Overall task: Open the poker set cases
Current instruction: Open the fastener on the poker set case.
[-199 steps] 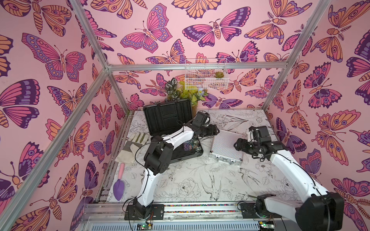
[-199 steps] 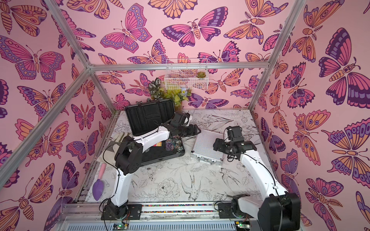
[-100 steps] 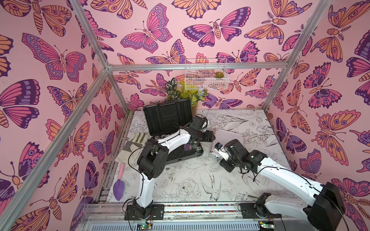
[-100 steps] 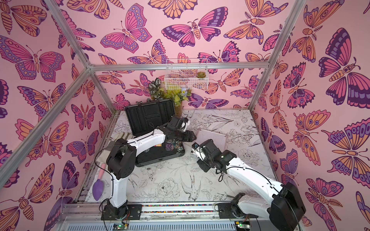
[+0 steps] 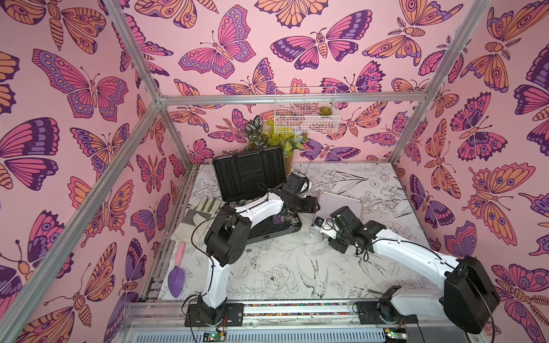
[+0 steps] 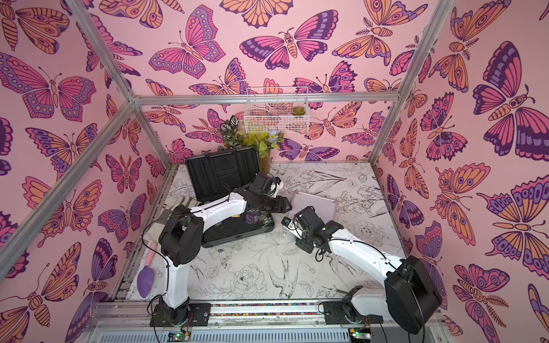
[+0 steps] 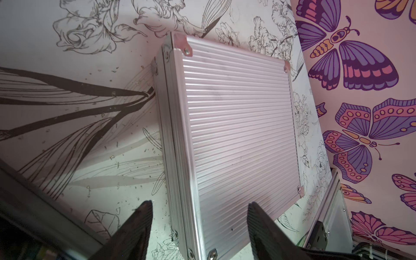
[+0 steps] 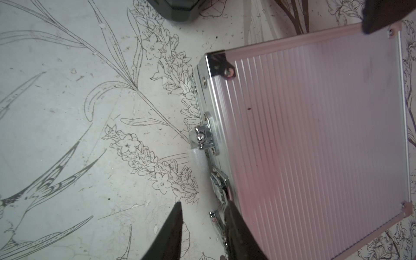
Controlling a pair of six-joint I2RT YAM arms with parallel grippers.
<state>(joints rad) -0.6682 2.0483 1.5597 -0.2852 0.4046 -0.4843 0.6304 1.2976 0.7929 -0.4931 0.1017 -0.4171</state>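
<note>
1. grey case (image 5: 249,175) stands open; aluminium case (image 5: 341,205) lies shut just beside it.
2. likely stiff, slick, light; best taken at its latch (image 8: 203,139).
3. left claw (image 7: 199,203) parted astride the aluminium case's edge; right claw (image 8: 204,203) narrowly parted, empty.

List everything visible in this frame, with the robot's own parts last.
dark case: one, black inside, back left of table, lid raised
aluminium case: one, silvery-pink, closed, flat beside the dark case
gloves: seemingly a pair, pale, left table edge
trowel: one, purple blade, pink handle, front left
plant: one, green, back wall
wire basket: one, white, back wall, holds a succulent
table: one, white, black floral drawings
left gripper: black, open over the aluminium case's edge
right gripper: black, open beside a latch
</note>
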